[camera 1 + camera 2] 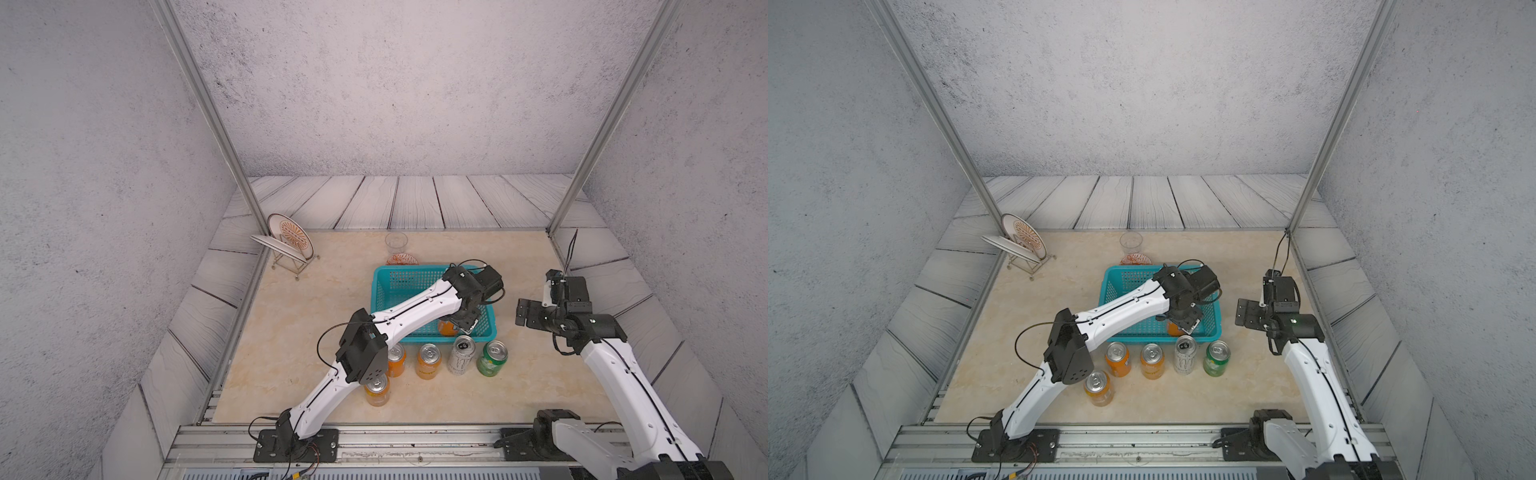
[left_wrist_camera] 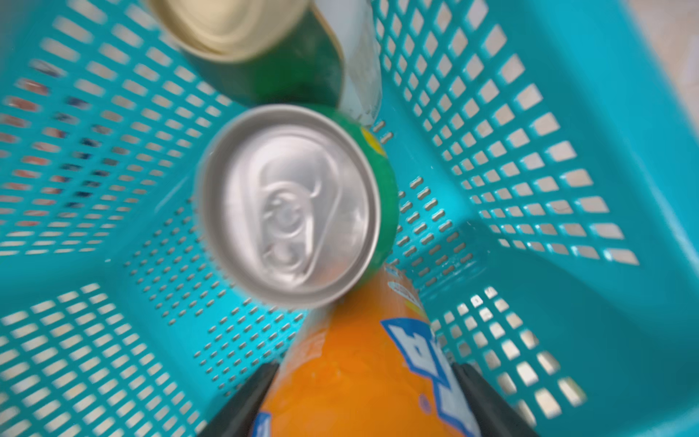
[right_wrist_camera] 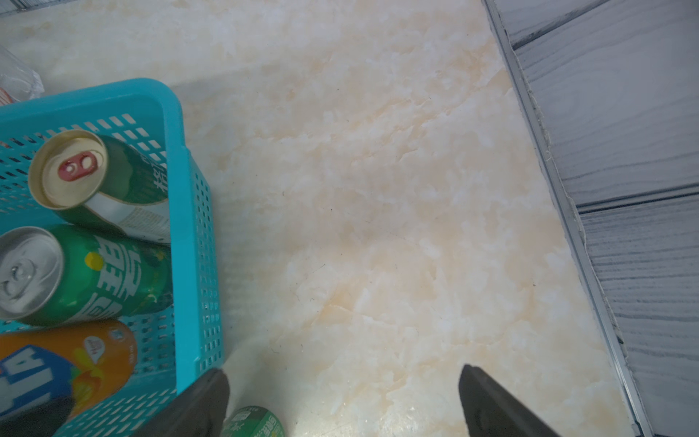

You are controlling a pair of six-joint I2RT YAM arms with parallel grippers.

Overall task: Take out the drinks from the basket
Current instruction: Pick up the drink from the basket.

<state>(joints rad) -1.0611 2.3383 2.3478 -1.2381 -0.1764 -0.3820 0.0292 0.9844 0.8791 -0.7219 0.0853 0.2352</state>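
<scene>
My left end effector pinches the orange can at the teal basket's five-o'clock corner; my right end effector hangs spread above the bench.

Basket: teal, rectangular, mesh-walled, resting flat mid-table.
Inside, far end of right wall: gold-topped green can, red tab.
Inside, middle: silver-topped green can, upright, just beside its neighbours.
Inside, near right corner: orange can, blue logo, clasped on both sides by the left gripper.
Row just outside the near wall, upright: left orange can, second orange can, silver-white can, outer green can.
Nearer still: front orange can, upright.
</scene>
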